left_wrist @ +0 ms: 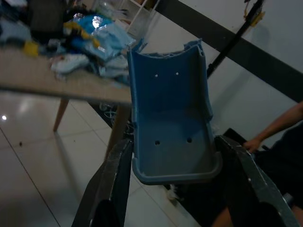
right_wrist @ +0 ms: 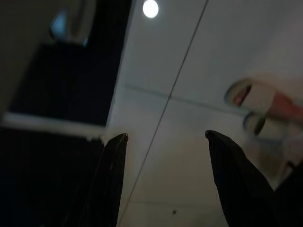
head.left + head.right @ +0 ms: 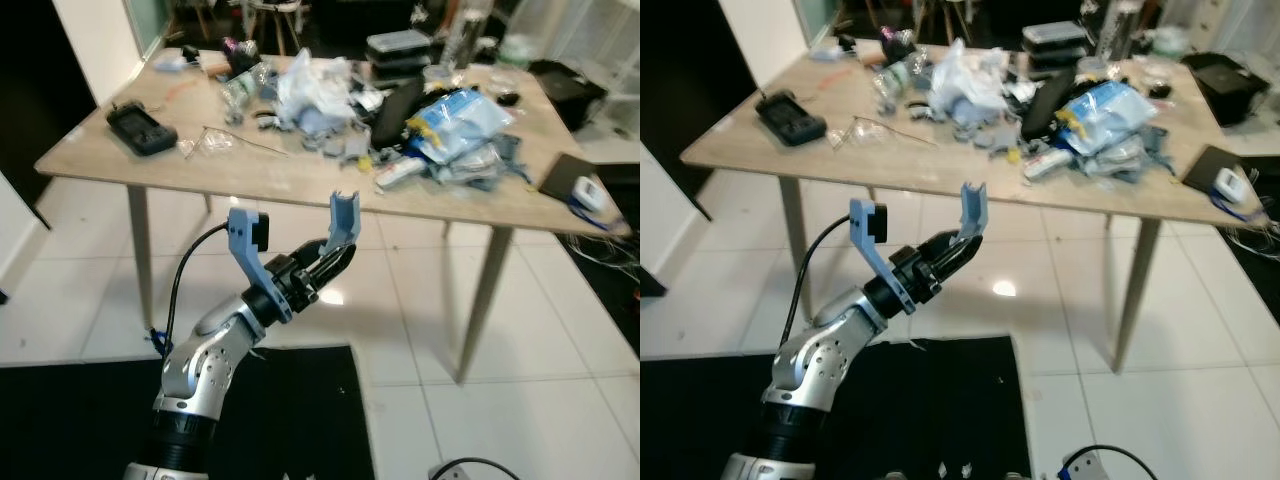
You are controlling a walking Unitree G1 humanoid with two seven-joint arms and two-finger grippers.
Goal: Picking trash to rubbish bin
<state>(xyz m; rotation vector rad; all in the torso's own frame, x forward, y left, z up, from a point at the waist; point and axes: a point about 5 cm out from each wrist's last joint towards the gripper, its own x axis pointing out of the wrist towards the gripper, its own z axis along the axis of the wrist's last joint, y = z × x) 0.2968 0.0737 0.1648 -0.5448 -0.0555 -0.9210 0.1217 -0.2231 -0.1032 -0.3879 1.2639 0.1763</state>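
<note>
- White tiled floor (image 3: 560, 400), a black mat (image 3: 290, 420) underfoot of the robot, and a wooden table (image 3: 290, 172) standing ahead, its top heaped with clutter.
- Trash on the table: crumpled white plastic (image 3: 312, 88), blue packets (image 3: 455, 118), small grey scraps (image 3: 340, 150), a clear wrapper with a thin stick (image 3: 215, 142). Also a black handheld device (image 3: 142, 130) near one end and a white gadget (image 3: 588, 192) at the other, probably not rubbish.
- Left gripper (image 3: 336, 262) is raised in front of the table edge, above the tabletop's height, its fingers pinching a blue curved plastic piece (image 3: 344, 222); the left wrist view shows that piece (image 1: 173, 127) seated between the two fingers, upright.
- A second blue bracket (image 3: 243, 240) rises from the same wrist, carrying a small black block; it looks like part of the rig.
- Right gripper (image 2: 163, 179) points at the floor, fingers spread, nothing between them.
- The table trash lies well apart from the left gripper, lower and farther forward.
- No bin visible from where I stand.
- Risk, my guess: reaching down with the pincer already full could knock the table edge, or loosen the hold and drop the piece on the tiles.
- A person's arm (image 1: 277, 127) sits close by; a wide swing could come near it.
</note>
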